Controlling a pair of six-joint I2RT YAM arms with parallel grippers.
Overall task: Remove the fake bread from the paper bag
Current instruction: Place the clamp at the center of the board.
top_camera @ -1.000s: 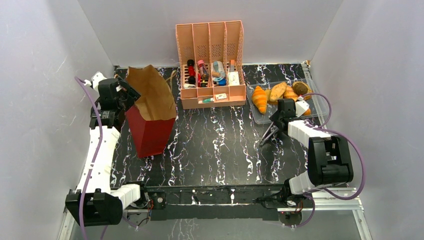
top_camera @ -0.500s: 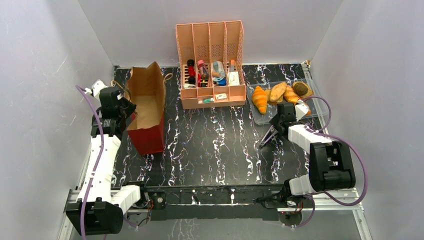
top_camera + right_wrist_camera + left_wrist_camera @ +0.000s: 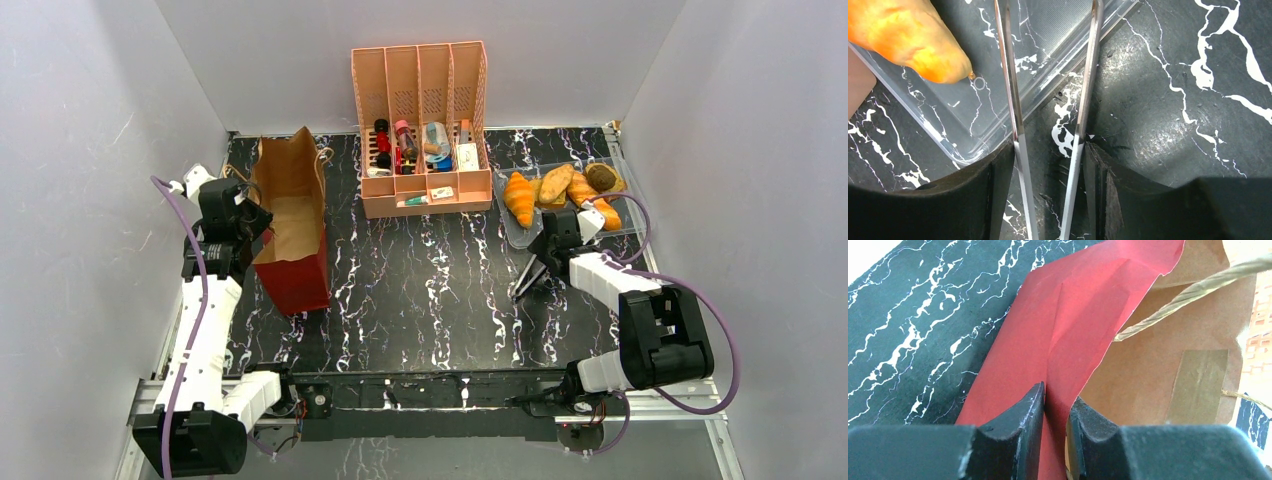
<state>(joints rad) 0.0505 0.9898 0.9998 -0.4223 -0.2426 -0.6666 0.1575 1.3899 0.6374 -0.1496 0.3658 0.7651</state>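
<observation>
The paper bag (image 3: 293, 215), brown above and red below, stands upright with its mouth open at the left; only its bare brown inside shows. My left gripper (image 3: 256, 214) is shut on the red folded edge of the paper bag (image 3: 1068, 315), one finger on each side of the paper. The fake bread lies in a clear tray (image 3: 522, 238) at the right: an orange croissant (image 3: 519, 197), a golden baguette (image 3: 556, 183) and a brown piece (image 3: 601, 176). My right gripper (image 3: 548, 250) is shut on metal tongs (image 3: 1015, 100) just off the tray's corner, near the croissant's tip (image 3: 908, 35).
A pink slotted organizer (image 3: 420, 130) with small bottles and boxes stands at the back centre. White walls close in on the left, right and back. A loop handle (image 3: 1193, 292) of the bag crosses the left wrist view.
The bag, tilted a second ago, now stands upright on the table, with my left gripper still on its edge. My right gripper with the tongs has shifted slightly left.
</observation>
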